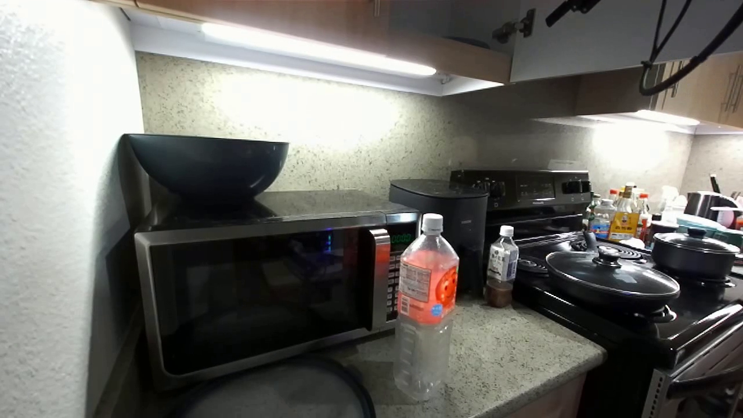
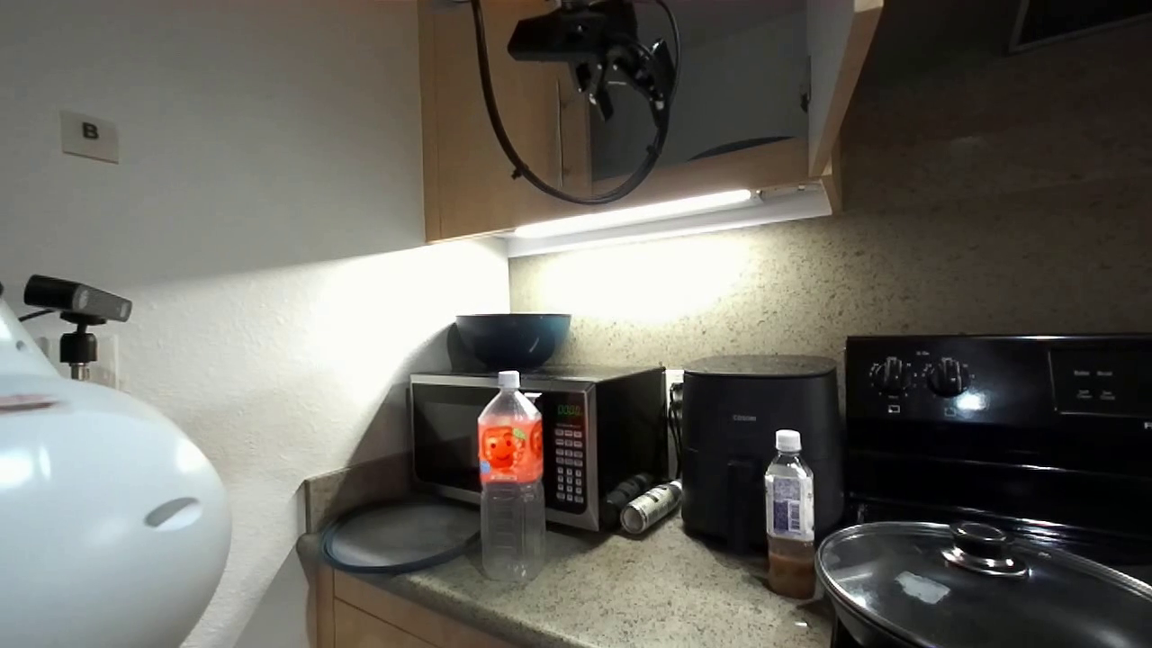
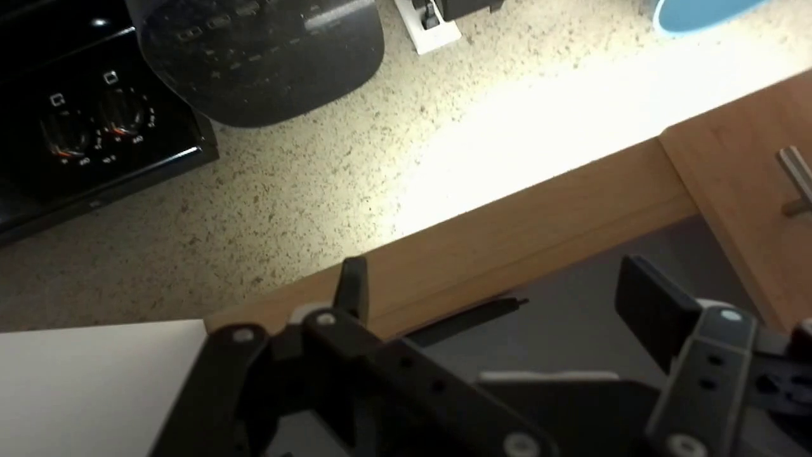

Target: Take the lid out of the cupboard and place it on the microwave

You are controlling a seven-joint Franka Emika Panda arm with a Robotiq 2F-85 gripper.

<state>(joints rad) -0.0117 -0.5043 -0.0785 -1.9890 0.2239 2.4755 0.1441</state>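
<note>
The lid (image 3: pixel 468 320) sits in the cupboard (image 3: pixel 539 228), beyond the spread hand (image 3: pixel 498 282).

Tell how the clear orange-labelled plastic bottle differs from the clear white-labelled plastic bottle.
The orange-labelled bottle is taller and wider than the white-labelled bottle. Brown contents fill the white-labelled bottle's base, while the orange-labelled bottle looks clear below its label. Both stand upright on the speckled countertop, capped white.

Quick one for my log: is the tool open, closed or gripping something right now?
Tool: open in the wrist view, holding nothing.
</note>
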